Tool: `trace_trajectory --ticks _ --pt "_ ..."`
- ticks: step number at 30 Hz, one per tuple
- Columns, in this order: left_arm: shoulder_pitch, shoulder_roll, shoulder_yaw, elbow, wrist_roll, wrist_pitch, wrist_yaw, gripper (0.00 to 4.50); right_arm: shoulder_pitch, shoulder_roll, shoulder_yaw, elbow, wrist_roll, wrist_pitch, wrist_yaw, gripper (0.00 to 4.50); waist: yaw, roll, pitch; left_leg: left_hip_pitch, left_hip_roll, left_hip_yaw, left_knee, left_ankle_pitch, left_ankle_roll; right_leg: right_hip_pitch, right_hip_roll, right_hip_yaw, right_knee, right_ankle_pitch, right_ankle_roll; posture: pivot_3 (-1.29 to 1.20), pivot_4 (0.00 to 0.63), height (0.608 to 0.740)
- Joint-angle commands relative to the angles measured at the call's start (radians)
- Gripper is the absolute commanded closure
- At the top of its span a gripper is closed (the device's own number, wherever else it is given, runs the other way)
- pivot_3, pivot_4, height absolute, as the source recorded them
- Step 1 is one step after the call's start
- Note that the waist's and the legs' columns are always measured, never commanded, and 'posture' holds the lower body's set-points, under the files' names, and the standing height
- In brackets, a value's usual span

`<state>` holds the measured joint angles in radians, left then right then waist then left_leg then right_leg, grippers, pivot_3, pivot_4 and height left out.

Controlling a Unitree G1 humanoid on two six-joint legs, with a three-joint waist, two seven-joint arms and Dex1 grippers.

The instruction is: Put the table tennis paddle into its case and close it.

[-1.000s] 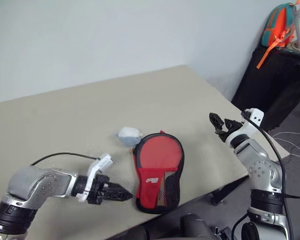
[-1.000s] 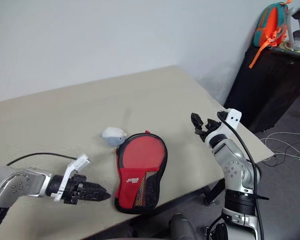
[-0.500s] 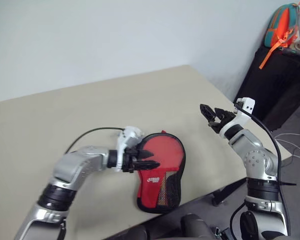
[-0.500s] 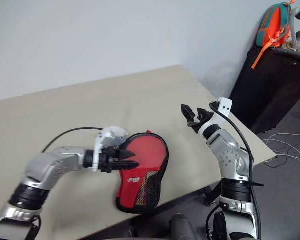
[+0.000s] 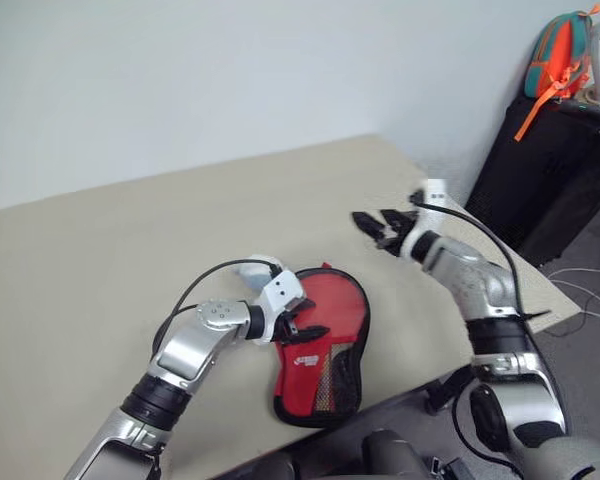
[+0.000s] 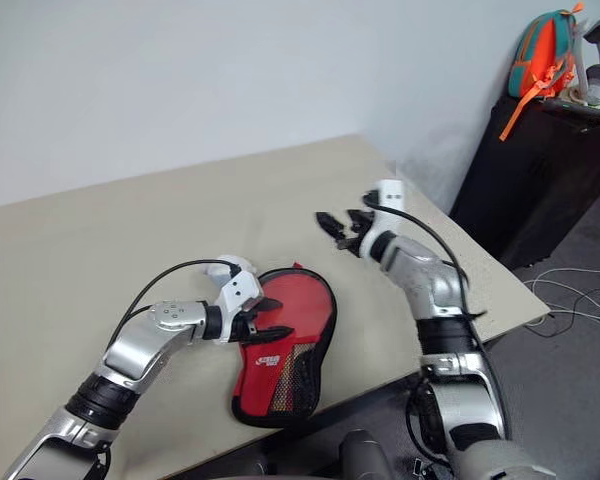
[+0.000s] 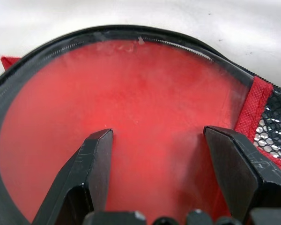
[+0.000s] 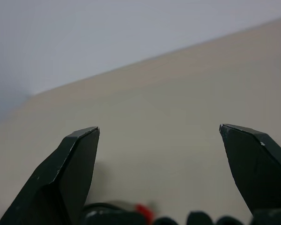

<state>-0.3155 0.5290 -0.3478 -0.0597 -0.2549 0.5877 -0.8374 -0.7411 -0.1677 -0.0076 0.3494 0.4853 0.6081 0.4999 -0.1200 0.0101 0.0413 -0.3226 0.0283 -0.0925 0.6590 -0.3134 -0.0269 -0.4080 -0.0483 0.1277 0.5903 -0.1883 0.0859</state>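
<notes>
Case (image 5: 320, 345) lies flat near the desk's (image 5: 130, 240) front edge, toward its right corner; red panel up, mesh end nearest. Left fingers (image 7: 152, 159) spread wide over the red panel, holding nothing. Small white and pale-blue thing just left of the case's far end. Right fingers (image 5: 373, 226) wide open, empty, above the desk farther back. Beyond the right edge: black cabinet (image 5: 555, 170), orange-teal backpack (image 5: 558, 55) on top; plain pale wall (image 5: 230, 70) behind.

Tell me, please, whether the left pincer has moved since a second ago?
Yes. The left pincer swung in from the bare table beside the case and now hangs open over its red panel.
</notes>
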Motion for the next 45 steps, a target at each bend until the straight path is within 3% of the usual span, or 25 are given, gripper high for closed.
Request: trace_trajectory --ticks 1,7,14,37,40,45 --pt "0.064 0.004 -0.036 0.045 0.006 0.114 -0.005 1.21 -0.109 0.027 0.037 0.115 -0.035 -0.039 0.102 0.02 -0.001 0.0 -0.002 0.0 0.0 0.0 0.0 0.0 0.0 0.0 0.0 0.0 0.0 0.0 0.0 0.0 0.0 0.74" --pt "0.09 0.008 -0.06 0.056 0.067 0.05 0.004 1.21 -0.263 0.107 0.082 0.457 -0.123 -0.104 0.218 0.02 -0.005 0.001 -0.007 0.001 0.0 -0.002 0.001 0.0 0.0 0.001 0.0 -0.001 0.0 0.0 0.0 0.0 0.0 0.74" --pt "0.117 -0.01 -0.036 0.037 0.045 0.074 0.01 1.21 -0.358 0.198 0.066 0.737 -0.207 -0.224 0.245 0.02 -0.008 0.001 -0.01 0.001 0.0 -0.002 0.001 0.0 0.0 0.002 0.0 -0.001 0.0 0.0 0.0 0.0 0.0 0.74" --pt "0.134 -0.041 0.0 0.045 0.058 0.072 0.043 1.21 -0.435 0.349 0.049 0.921 -0.375 -0.28 0.248 0.02 -0.008 0.002 -0.017 0.002 0.0 -0.004 0.001 0.0 0.0 0.002 0.0 -0.002 0.002 0.0 0.0 0.0 0.0 0.74" --pt "0.136 -0.045 0.008 0.044 0.062 0.071 0.055 1.19 -0.434 0.36 0.061 0.933 -0.408 -0.288 0.202 0.64 -0.008 0.002 -0.017 0.002 0.0 -0.004 0.001 0.0 0.0 0.002 0.0 -0.002 0.002 0.0 0.0 0.0 0.0 0.74" --pt "0.133 -0.046 0.013 0.046 0.06 0.073 0.064 1.19 -0.432 0.369 0.05 0.938 -0.426 -0.296 0.158 2.43 -0.008 0.003 -0.018 0.002 0.0 -0.004 0.001 0.0 0.0 0.002 0.0 -0.002 0.002 0.0 0.0 0.0 0.0 0.74"
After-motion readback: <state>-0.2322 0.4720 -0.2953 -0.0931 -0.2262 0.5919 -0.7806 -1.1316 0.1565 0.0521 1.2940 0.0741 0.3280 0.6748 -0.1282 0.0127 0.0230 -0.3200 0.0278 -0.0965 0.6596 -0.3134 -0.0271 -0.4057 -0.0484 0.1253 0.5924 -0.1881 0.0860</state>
